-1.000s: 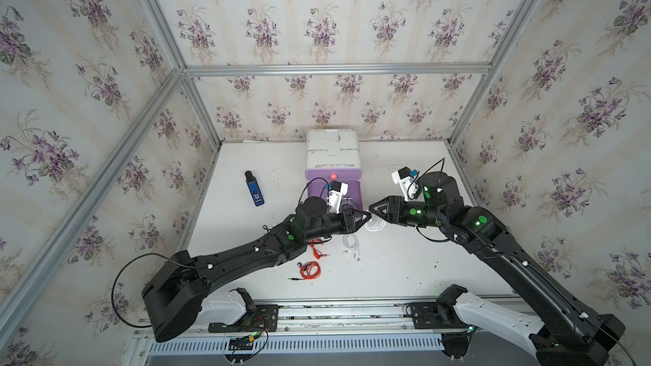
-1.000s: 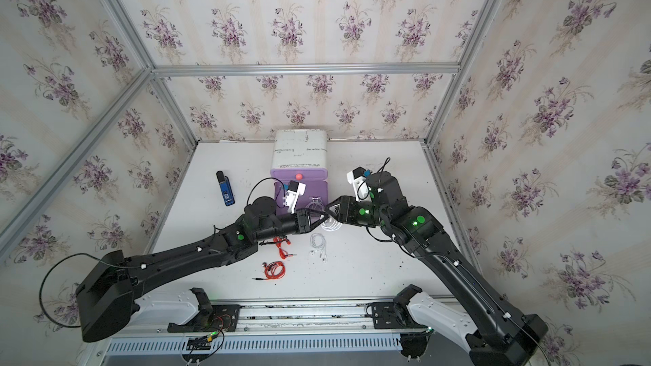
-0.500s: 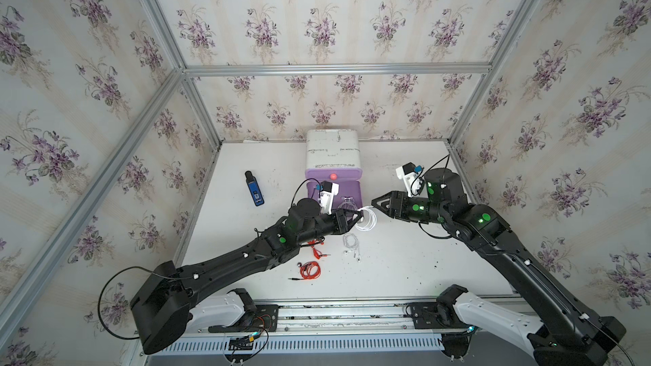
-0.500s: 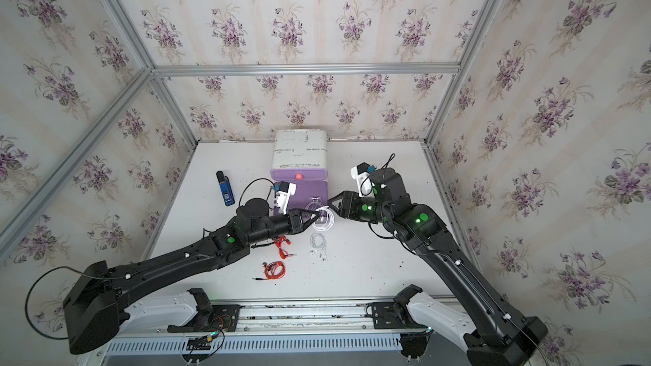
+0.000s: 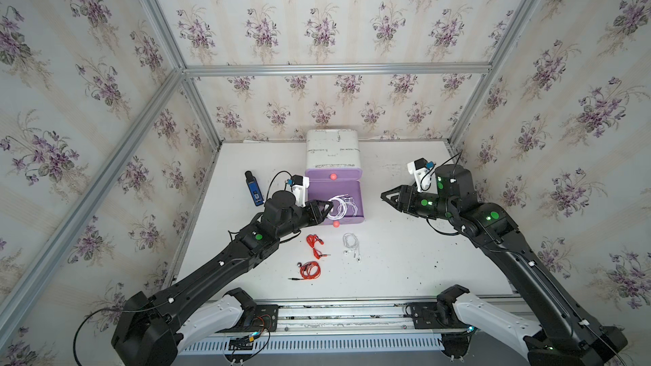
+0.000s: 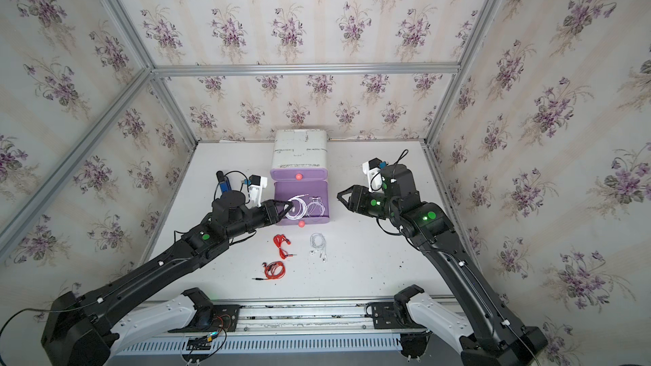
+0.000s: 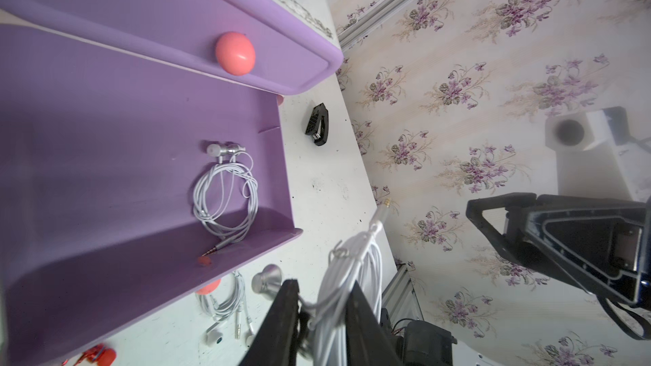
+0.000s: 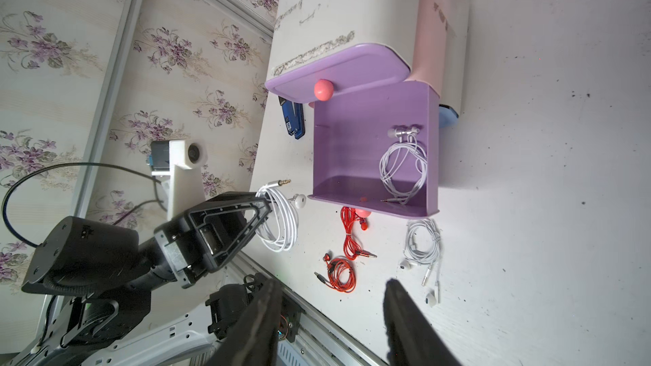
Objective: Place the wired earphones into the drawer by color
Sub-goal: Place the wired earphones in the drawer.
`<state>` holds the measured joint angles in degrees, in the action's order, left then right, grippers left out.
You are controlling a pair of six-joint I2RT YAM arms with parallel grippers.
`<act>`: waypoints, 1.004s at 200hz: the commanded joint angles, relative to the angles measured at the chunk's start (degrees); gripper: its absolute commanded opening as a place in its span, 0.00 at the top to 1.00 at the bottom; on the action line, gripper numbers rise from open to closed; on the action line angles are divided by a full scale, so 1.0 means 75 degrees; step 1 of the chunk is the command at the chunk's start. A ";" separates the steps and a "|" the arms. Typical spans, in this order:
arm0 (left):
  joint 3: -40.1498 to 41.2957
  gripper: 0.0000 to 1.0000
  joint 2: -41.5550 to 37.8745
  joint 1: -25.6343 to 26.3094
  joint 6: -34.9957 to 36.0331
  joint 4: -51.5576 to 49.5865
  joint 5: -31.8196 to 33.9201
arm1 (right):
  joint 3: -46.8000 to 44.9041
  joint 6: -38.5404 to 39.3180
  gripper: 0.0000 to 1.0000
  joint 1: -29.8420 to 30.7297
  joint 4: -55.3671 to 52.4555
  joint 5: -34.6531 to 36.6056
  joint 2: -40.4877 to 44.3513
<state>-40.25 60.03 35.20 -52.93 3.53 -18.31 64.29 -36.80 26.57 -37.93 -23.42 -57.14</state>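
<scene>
The purple drawer (image 5: 348, 220) (image 6: 317, 220) (image 7: 105, 276) (image 8: 370, 205) stands pulled open, with one coil of white wired earphones (image 5: 353, 207) (image 6: 316, 207) (image 7: 225, 195) (image 8: 403, 167) lying inside. My left gripper (image 5: 331, 204) (image 6: 290, 204) (image 7: 322, 288) is shut on another white coil (image 5: 337, 205) (image 6: 296, 208) (image 7: 355, 262) (image 8: 280, 221), which hangs over the drawer's left side. My right gripper (image 5: 384, 195) (image 6: 340, 196) (image 8: 333, 283) is open and holds nothing, off to the right of the drawer. On the table in front lie two red sets (image 5: 314, 242) (image 5: 310, 271) and a white set (image 5: 352, 244).
The white cabinet (image 5: 331, 151) stands at the back, its upper purple drawer shut. A blue-and-black gadget (image 5: 254, 190) (image 8: 292, 119) lies left of the cabinet, near my left wrist. The table's metal front rail runs in front of the loose earphones.
The two grippers, which met in front of the drawer a second ago, have drawn apart. The left one moved left and back with the white coil; the right one pulled away to the right.
</scene>
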 commanded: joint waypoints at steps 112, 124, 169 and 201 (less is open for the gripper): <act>-0.0441 0.71 0.1592 -0.0749 0.1429 -0.0113 0.0077 | -0.0545 0.0153 0.49 -0.0132 0.0288 -0.0199 -0.0045; -0.0436 0.70 0.1674 -0.0787 0.1547 -0.0123 0.0120 | -0.0747 0.0029 0.49 -0.0133 0.0501 -0.0415 -0.0028; -0.0500 0.70 0.2216 -0.0936 0.1851 0.0127 0.0173 | -0.1608 -0.0270 0.49 -0.0133 0.0775 -0.0387 0.0237; -0.0461 0.69 0.2357 -0.0983 0.1737 0.0416 0.0077 | -0.1862 -0.0292 0.49 -0.0137 0.0685 -0.0335 0.0508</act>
<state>-43.75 77.54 27.99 -40.66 3.33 -17.76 51.09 -38.54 25.50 -34.30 -25.93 -54.48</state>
